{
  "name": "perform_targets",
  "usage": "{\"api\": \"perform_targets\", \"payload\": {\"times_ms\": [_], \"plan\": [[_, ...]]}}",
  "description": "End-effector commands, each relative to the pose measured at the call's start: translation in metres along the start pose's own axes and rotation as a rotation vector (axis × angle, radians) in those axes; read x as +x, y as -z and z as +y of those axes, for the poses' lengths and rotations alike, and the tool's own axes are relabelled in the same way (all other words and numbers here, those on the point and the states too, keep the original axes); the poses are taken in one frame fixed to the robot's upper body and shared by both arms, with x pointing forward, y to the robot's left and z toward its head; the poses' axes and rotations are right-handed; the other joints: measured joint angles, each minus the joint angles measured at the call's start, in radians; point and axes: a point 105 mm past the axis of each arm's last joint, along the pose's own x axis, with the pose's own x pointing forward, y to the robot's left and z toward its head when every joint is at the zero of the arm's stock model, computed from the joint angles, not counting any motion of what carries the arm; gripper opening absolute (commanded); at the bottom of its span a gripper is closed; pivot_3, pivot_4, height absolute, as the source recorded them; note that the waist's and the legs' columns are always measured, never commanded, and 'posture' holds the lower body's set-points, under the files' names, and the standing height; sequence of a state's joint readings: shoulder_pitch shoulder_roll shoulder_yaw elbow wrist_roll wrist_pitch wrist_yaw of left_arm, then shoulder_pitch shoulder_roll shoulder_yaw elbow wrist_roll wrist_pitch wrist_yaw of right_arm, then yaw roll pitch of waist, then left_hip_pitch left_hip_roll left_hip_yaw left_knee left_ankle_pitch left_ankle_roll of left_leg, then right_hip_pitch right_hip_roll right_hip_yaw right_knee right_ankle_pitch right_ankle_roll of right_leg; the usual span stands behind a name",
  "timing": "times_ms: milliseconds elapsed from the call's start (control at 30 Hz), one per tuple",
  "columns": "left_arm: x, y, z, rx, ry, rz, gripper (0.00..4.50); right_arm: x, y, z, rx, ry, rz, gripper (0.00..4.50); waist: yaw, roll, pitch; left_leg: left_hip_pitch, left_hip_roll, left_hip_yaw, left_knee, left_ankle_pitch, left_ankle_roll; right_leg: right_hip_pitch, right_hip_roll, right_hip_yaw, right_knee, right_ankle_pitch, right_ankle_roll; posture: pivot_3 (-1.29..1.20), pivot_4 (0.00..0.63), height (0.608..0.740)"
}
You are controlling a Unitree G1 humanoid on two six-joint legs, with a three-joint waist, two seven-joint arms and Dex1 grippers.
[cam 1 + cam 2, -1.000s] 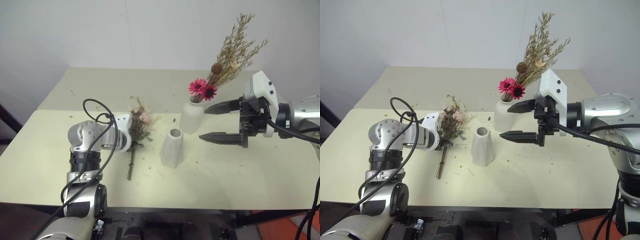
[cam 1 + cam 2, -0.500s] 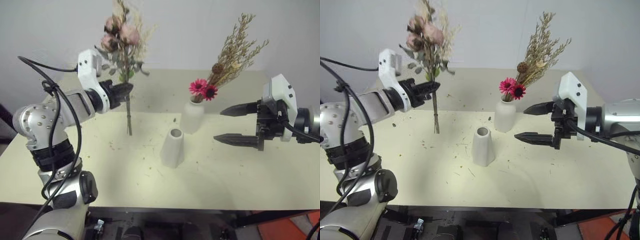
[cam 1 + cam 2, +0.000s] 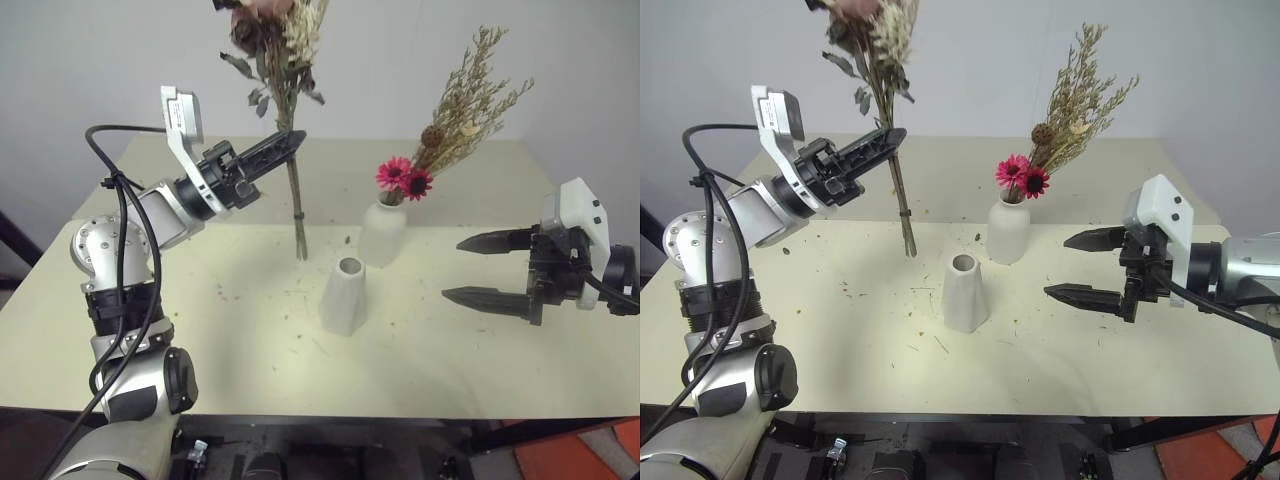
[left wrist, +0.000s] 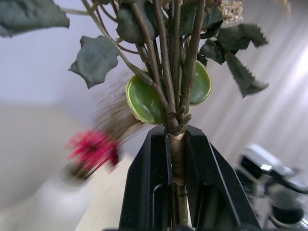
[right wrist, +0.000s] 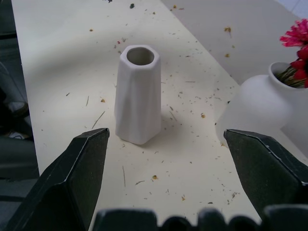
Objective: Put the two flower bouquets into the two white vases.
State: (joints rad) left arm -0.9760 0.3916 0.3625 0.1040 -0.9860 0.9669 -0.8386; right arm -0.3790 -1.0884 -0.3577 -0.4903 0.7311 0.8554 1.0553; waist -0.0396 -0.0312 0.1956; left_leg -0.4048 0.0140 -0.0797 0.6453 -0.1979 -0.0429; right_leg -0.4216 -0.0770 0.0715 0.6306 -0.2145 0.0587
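Observation:
My left gripper (image 3: pixel 290 143) is shut on the stems of the pale pink rose bouquet (image 3: pixel 294 195) and holds it upright in the air, left of and above the vases. The stem ends hang well above the table. In the left wrist view the fingers (image 4: pixel 144 192) clamp the bound stems (image 4: pixel 166 62). The tapered white vase (image 3: pixel 343 295) stands empty at the table's middle. Behind it stands the rounded white vase (image 3: pixel 384 232), holding the dried grasses with red daisies (image 3: pixel 465 105). My right gripper (image 3: pixel 452 268) is open, level, to the right of both vases, with the tapered vase (image 5: pixel 138 101) ahead of it.
The pale yellow table (image 3: pixel 200 330) is strewn with small plant crumbs around the vases. A second table section (image 3: pixel 180 170) joins behind, against a white wall. The front edge runs close below the tapered vase.
My left gripper lifted the rose bouquet off the table, turned it upright and carried it to the right, toward the vases. The right gripper drew back to the right, still open.

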Motion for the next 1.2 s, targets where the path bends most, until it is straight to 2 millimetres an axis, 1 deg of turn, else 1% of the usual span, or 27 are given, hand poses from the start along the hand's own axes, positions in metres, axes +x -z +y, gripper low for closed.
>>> {"api": "perform_targets", "payload": {"times_ms": [33,167,267,367,600,900,1200], "plan": [[0.012,-0.008,-0.010,0.107,0.131,-0.052,0.12,-0.008,-0.010,0.000,-0.048,0.045,-0.015,4.50,0.001,0.000,0.000,0.000,0.000,0.000,0.000,0.000,0.000,0.000,0.000,0.000,0.000,0.000,0.000,0.00,0.150,0.740],[0.017,-0.004,-0.011,0.155,0.208,-0.089,0.12,-0.009,-0.009,0.002,-0.050,0.062,-0.016,4.50,0.000,0.000,0.000,-0.001,0.000,0.000,0.000,0.000,0.000,0.000,0.000,0.000,-0.001,-0.001,0.002,0.00,0.150,0.740],[0.019,-0.001,-0.007,0.144,0.238,-0.124,0.12,-0.010,-0.008,0.002,-0.051,0.078,-0.015,4.50,0.001,0.000,0.000,-0.001,0.000,0.000,0.000,0.000,0.000,0.000,0.000,0.000,-0.001,-0.001,0.001,0.00,0.150,0.740],[0.022,0.008,-0.001,0.139,0.247,-0.119,0.12,-0.012,-0.006,0.003,-0.048,0.090,-0.010,4.50,0.001,0.000,0.000,-0.001,0.000,0.000,0.000,0.000,0.000,0.000,0.000,0.000,-0.001,-0.001,0.002,0.00,0.150,0.740],[0.025,0.019,0.000,0.127,0.303,-0.116,0.12,-0.016,-0.004,0.007,-0.044,0.099,0.001,4.50,0.000,0.000,0.000,-0.001,0.000,0.000,0.000,0.000,0.000,0.000,0.000,0.000,-0.001,-0.002,0.003,0.00,0.150,0.740],[0.028,0.039,0.005,0.098,0.324,-0.081,0.12,-0.017,-0.001,0.007,-0.041,0.108,0.011,4.50,0.001,0.000,0.000,0.000,0.000,0.000,0.000,0.000,0.000,0.000,0.000,0.000,0.000,-0.002,0.004,0.00,0.150,0.740],[0.030,0.052,0.015,0.083,0.309,-0.055,0.12,-0.017,0.000,0.007,-0.040,0.125,0.010,4.50,0.001,0.000,0.000,0.000,0.000,0.000,0.000,0.000,0.000,0.000,0.000,0.000,0.000,-0.002,0.004,0.00,0.150,0.740]]}}
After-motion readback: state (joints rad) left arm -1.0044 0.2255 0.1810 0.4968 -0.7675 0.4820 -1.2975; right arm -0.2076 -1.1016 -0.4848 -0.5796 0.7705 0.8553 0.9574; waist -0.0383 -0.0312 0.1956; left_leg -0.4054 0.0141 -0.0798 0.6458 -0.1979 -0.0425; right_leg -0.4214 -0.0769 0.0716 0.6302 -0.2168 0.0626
